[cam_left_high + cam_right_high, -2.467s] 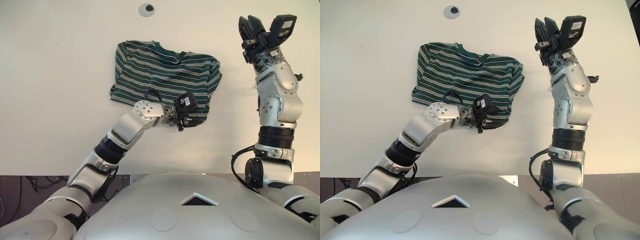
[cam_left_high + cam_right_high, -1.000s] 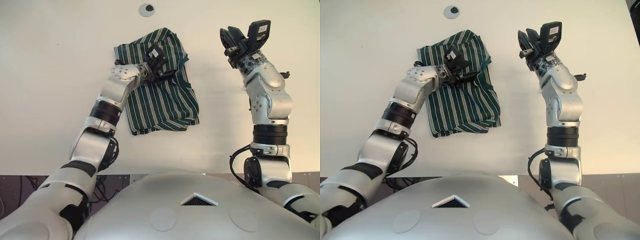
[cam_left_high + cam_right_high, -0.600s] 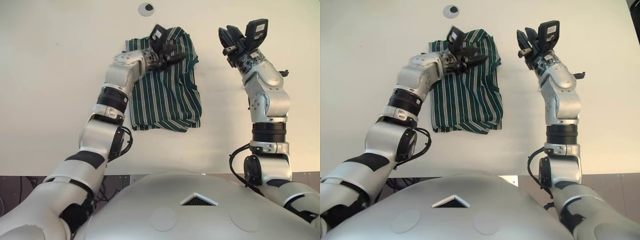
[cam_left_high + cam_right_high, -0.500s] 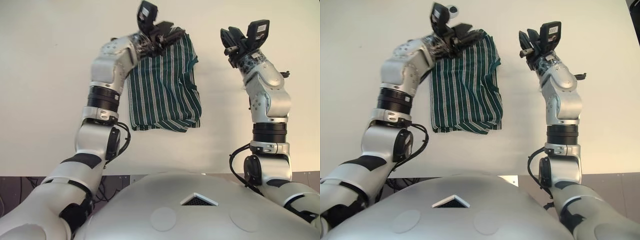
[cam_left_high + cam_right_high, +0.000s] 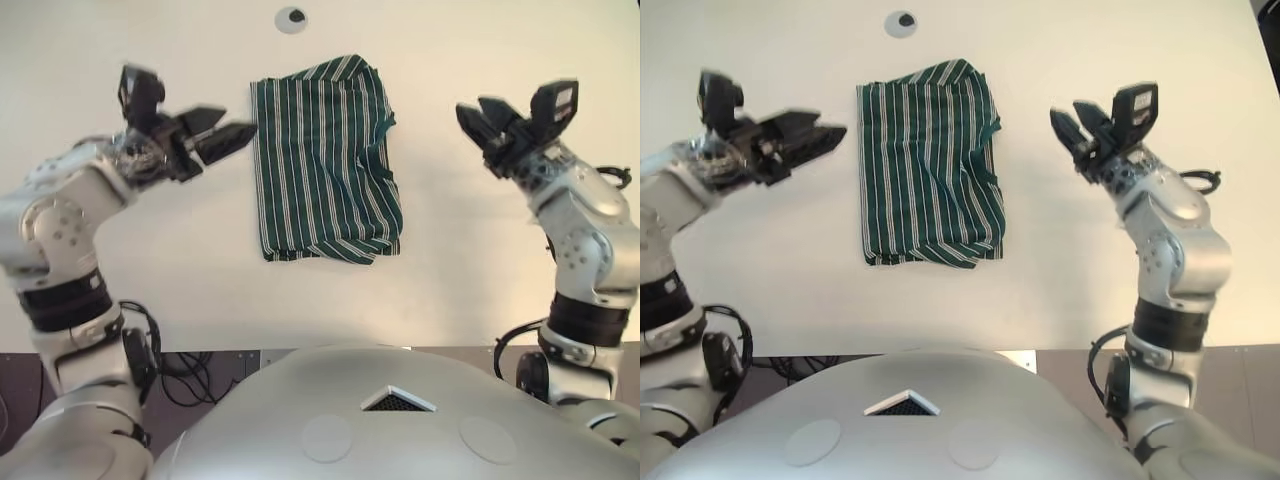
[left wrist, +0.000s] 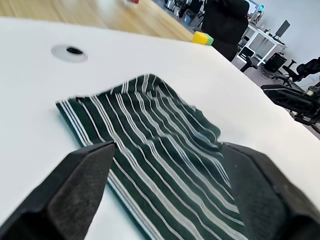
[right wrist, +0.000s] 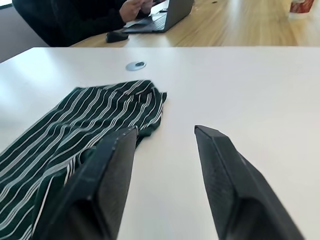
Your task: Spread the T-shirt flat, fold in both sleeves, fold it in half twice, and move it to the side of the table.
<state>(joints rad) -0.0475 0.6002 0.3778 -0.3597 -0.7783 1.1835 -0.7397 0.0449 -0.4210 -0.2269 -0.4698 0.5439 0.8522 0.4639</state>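
Note:
The green T-shirt with white stripes point(image 5: 325, 160) lies folded into a tall narrow rectangle on the white table point(image 5: 120, 270), its near edge a bit rumpled. My left gripper point(image 5: 222, 134) hovers open just left of the shirt's far corner, holding nothing. Off to the shirt's right, my right gripper point(image 5: 515, 110) is raised and open, also with nothing in it. The left wrist view shows the shirt point(image 6: 160, 150) between its open fingers point(image 6: 75, 190). In the right wrist view the shirt point(image 7: 65, 135) lies beyond the fingers point(image 7: 110, 180).
A small round grommet point(image 5: 292, 17) is set in the table just beyond the shirt. Bare table surface stretches on both sides of the shirt. The table's near edge point(image 5: 300, 348) runs close to my body.
My left gripper carried the shirt's edge across to the far side, let go and swung out to the left. My right gripper drifted toward my body and lower. The shirt now lies narrow and lengthwise.

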